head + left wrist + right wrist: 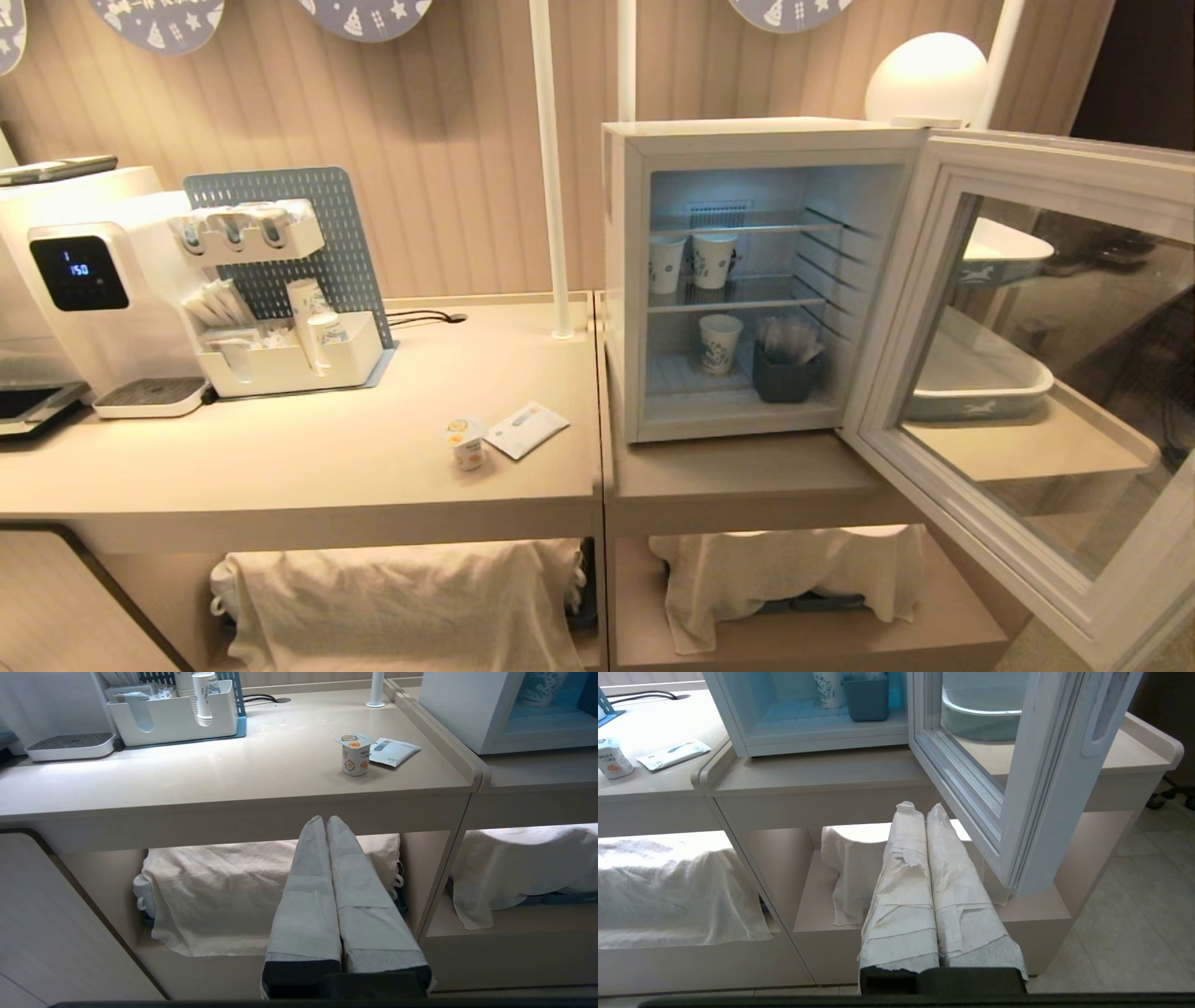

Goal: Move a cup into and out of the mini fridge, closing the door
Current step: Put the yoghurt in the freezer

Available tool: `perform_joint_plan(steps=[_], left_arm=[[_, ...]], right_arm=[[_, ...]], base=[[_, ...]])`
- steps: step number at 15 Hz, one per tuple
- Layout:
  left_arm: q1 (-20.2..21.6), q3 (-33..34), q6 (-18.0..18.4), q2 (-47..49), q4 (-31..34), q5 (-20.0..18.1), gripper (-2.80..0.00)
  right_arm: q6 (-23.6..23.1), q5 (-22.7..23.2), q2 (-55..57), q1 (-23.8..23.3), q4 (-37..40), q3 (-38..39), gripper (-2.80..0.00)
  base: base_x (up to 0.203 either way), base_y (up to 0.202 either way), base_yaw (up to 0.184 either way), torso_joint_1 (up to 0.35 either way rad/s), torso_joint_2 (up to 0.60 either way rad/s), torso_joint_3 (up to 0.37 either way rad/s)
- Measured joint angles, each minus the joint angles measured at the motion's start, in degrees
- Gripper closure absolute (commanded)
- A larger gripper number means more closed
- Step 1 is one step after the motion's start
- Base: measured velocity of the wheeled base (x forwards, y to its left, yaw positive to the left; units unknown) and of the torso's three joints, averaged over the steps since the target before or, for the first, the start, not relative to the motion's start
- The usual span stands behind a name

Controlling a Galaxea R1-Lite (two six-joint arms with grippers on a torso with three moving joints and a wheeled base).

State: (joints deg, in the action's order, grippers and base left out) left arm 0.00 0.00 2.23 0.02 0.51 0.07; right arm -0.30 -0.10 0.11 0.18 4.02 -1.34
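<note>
Head view shows the cup (pixel 467 442) lower centre on the counter, mini fridge (pixel 747 280) door (pixel 1046 373) open; both grippers, left gripper (pixel 325 820) and right gripper (pixel 922 808), pressed together, must spread before an upright grasp.

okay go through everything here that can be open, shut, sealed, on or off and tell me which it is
door: swung wide open.
mini fridge: open, interior lit.
cup: upright on the counter, foil lid sealed.
drinks machine: display lit.
left gripper: shut, empty.
right gripper: shut, empty.
</note>
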Motion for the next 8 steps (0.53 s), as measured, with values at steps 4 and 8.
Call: perform_joint_plan(steps=[4,8], left_arm=[[0.0,0.0,0.0,0.0,0.0,0.0,0.0],[0.0,0.0,0.0,0.0,-0.1,0.0,0.0]], right_arm=[[0.0,0.0,0.0,0.0,0.0,0.0,0.0],[0.0,0.0,0.0,0.0,0.0,0.0,0.0]], base=[[0.0,0.057,0.0,0.001,0.0,0.001],[0.0,0.192,-0.002,0.0,0.0,0.002]])
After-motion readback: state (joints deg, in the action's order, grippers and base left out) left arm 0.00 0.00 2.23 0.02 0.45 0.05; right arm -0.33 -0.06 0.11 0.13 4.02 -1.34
